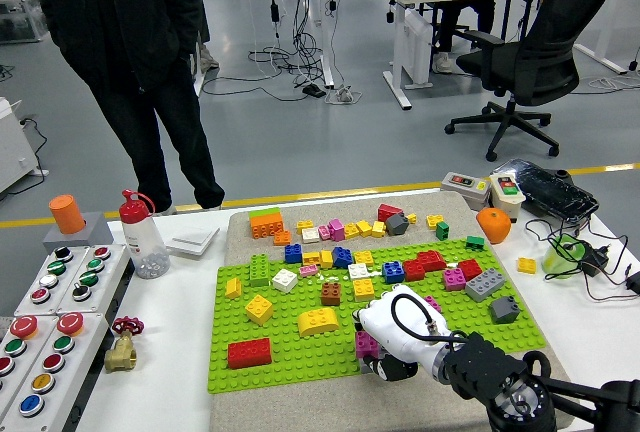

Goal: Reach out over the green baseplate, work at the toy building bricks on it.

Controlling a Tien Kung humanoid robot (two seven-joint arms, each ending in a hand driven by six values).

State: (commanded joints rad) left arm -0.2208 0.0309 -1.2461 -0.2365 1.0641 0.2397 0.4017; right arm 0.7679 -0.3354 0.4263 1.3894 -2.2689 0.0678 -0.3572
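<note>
R hand [392, 337] curled on magenta brick [366, 344], near edge of green baseplate [290, 357] | plate long axis L-R | white counter [170, 372], lab floor behind

Bright, even overhead room light; soft shadows under the bricks on the green baseplate [300, 352]; sharp throughout.

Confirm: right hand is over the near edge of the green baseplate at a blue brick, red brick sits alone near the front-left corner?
Not quite. In the head view the right hand is at a magenta brick, not blue. The rest holds: near edge of the green baseplate, red brick alone front-left.
</note>
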